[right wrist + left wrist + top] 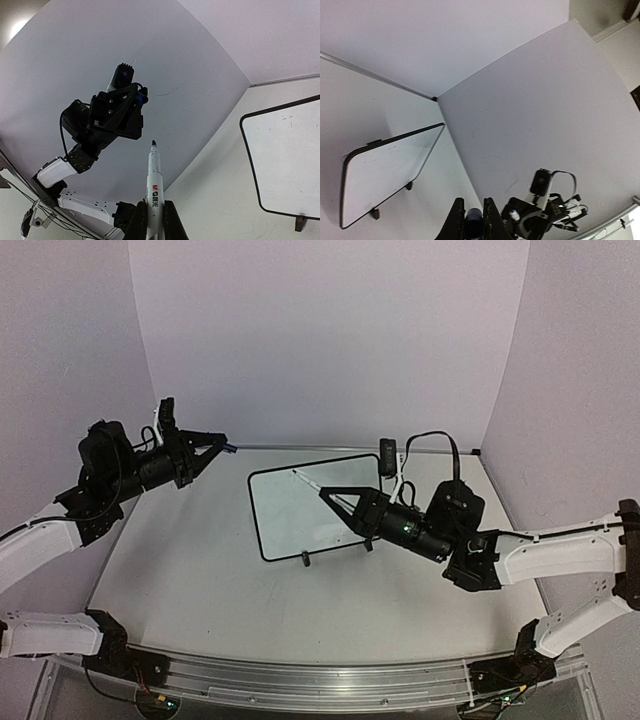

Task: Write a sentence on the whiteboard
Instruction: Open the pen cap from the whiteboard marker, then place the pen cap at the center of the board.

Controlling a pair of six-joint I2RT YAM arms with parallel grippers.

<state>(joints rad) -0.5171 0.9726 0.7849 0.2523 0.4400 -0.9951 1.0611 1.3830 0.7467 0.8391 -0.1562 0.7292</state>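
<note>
Right gripper (154, 209) fingers, at the bottom of the wrist view, pinch a white marker (154, 182) by its barrel, bare tip pointing up the frame. From above, the marker's long axis runs toward upper left, tip over the whiteboard (300, 525) at frame centre; contact cannot be told. Left gripper (472, 206), raised at the overhead view's left, well apart from the board, is clamped on a dark-blue cap (473, 216). The board's long side runs left to right, two black feet (305, 558) on its lower edge, its face showing faint specks.
</note>
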